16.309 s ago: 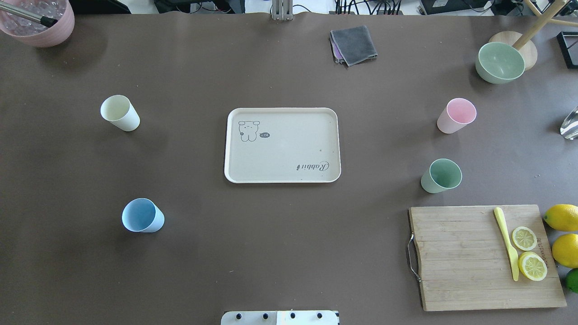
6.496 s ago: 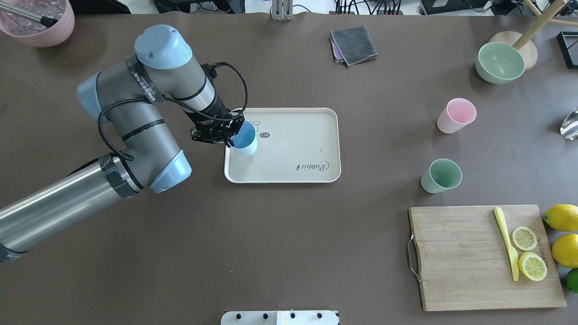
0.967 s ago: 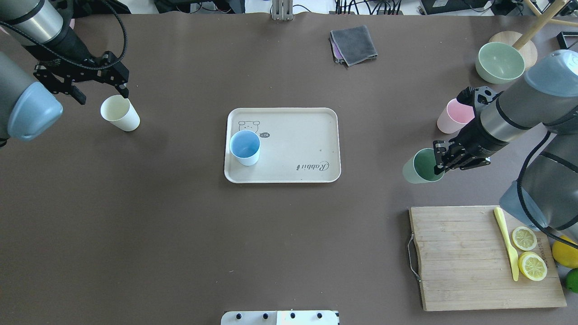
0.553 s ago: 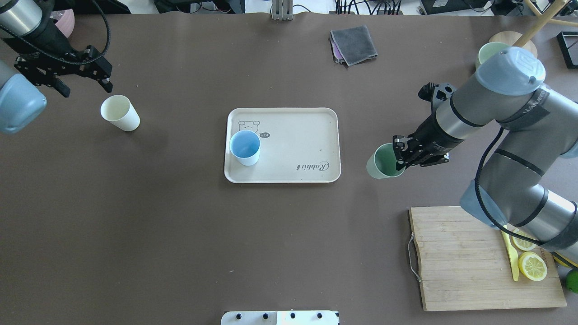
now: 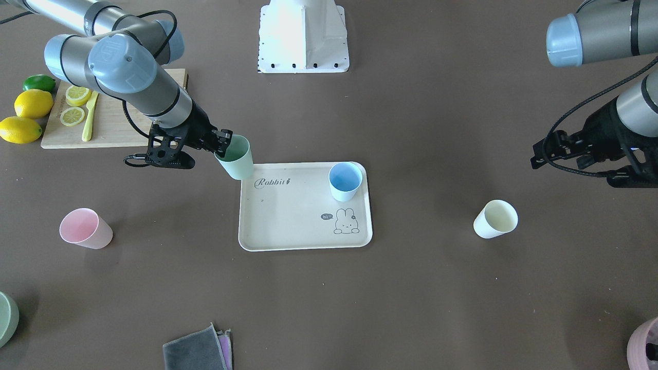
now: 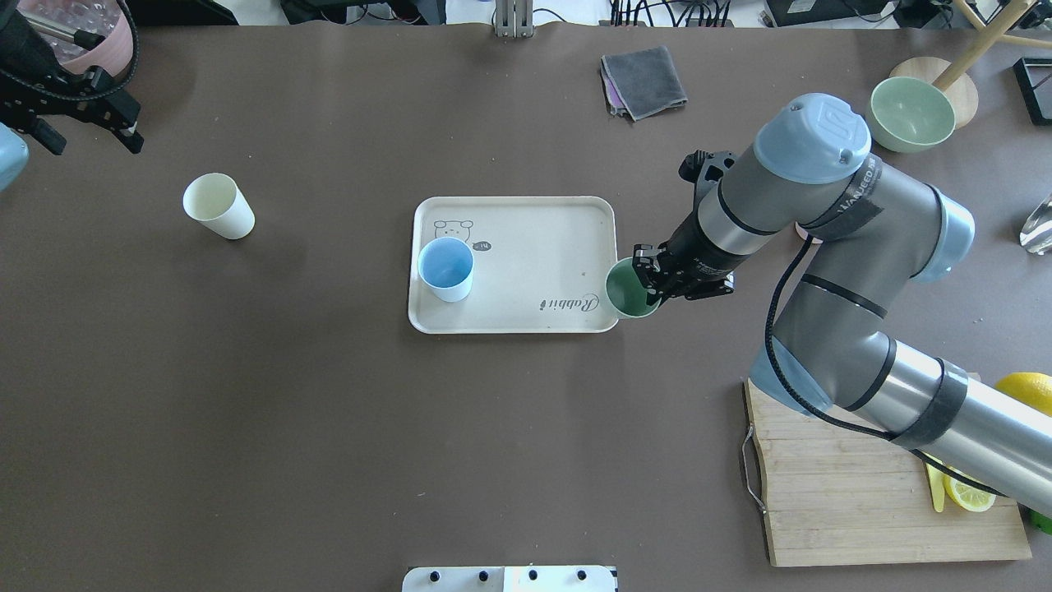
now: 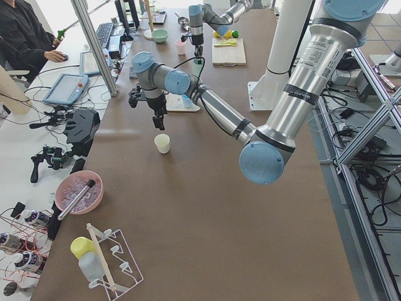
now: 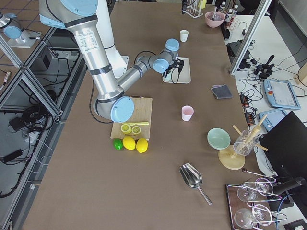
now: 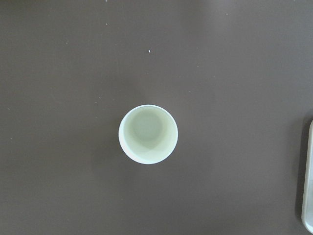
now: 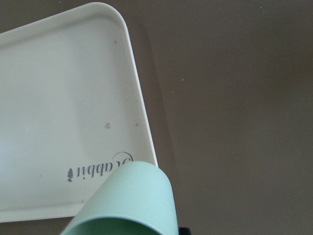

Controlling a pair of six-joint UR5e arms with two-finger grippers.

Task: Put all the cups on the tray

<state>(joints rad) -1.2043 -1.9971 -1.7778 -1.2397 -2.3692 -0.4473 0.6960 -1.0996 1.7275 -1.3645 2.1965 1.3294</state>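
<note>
The beige "Rabbit" tray [image 6: 534,247] lies mid-table with a blue cup [image 6: 445,268] standing on its left part. My right gripper [image 6: 653,279] is shut on the rim of a green cup [image 6: 631,289] and holds it tilted over the tray's right edge; the right wrist view shows the green cup [image 10: 132,200] above the tray [image 10: 63,107]. A cream cup [image 6: 218,205] stands on the table at the left, centred in the left wrist view [image 9: 148,133]. My left gripper [image 6: 90,141] is open and empty, high above it. A pink cup [image 5: 85,228] stands on the table on the right arm's side.
A wooden cutting board [image 6: 830,493] with lemon slices and a yellow knife lies at near right, under the right arm. A grey cloth [image 6: 643,80], a green bowl [image 6: 910,113] and a pink bowl [image 6: 99,53] stand along the far edge.
My right gripper has carried the green cup leftward from the table's right side to the tray's right edge. My left arm has risen and now hangs above the cream cup.
</note>
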